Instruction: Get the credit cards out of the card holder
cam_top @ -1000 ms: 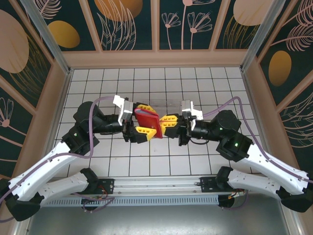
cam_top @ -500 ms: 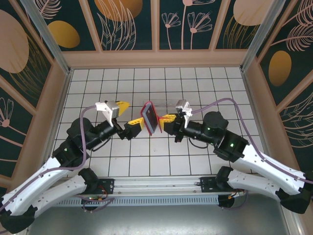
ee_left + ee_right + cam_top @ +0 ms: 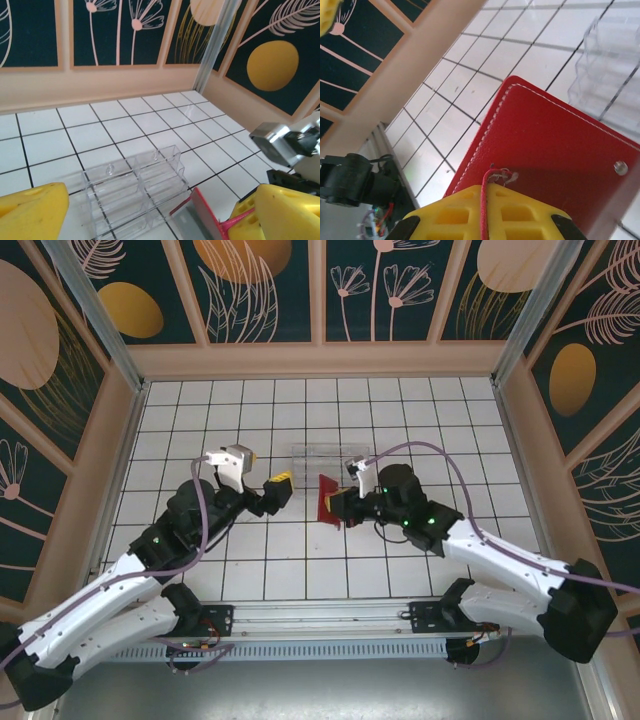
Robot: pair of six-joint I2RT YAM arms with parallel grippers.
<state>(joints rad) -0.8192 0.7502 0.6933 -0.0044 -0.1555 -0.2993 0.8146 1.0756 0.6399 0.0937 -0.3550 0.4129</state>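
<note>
card holder [image 3: 328,498]: just near side of clear tray [image 3: 318,453] | right gripper [image 3: 337,506]: clamped on its edge | left gripper [image 3: 277,488]: jaws wide, empty, beside tray | handling: probably light, floppy (cards likely stiff, slick); pinch a card's exposed edge

Left arm [image 3: 105,590], right arm [image 3: 510,560]: my lower links are white, joints black, green status LEDs, purple cables [image 3: 410,444] to silver wrist blocks. Fingers [image 3: 282,212] yellow, moulded with square pockets.

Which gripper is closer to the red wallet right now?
Right. The right gripper is shut on the red wallet. The left gripper is open and apart from it, off to its left in the top view.
</note>
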